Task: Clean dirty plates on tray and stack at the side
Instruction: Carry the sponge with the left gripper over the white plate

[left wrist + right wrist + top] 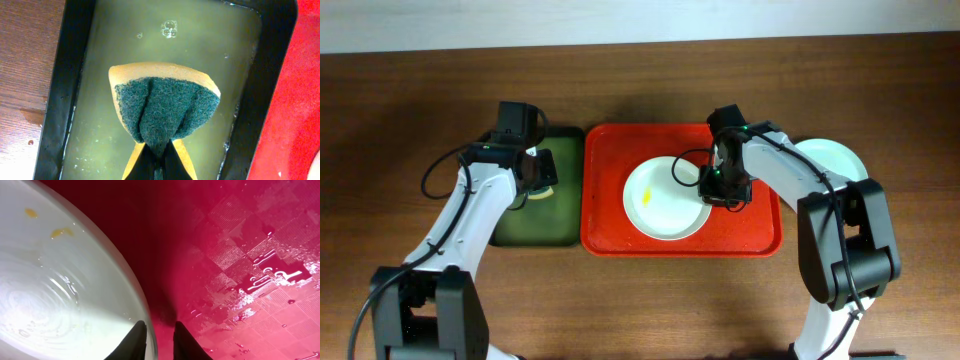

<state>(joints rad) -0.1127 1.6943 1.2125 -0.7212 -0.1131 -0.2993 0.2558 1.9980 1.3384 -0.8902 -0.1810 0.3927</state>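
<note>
Our left gripper (pixel 159 150) clamps a yellow, green-faced sponge (pixel 165 107) over the dark green, black-rimmed tray (pixel 75 75). A yellow-smeared white round plate (pixel 60 295) lies slightly left of centre on the red plastic tray (pixel 240 255). Our right gripper (pixel 159 332) straddles the plate's rim, jaws slightly parted.

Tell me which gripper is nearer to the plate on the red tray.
Right. The right gripper is at the right rim of the plate, over the red tray. The left gripper holds a sponge over the green tray, farther left.
</note>
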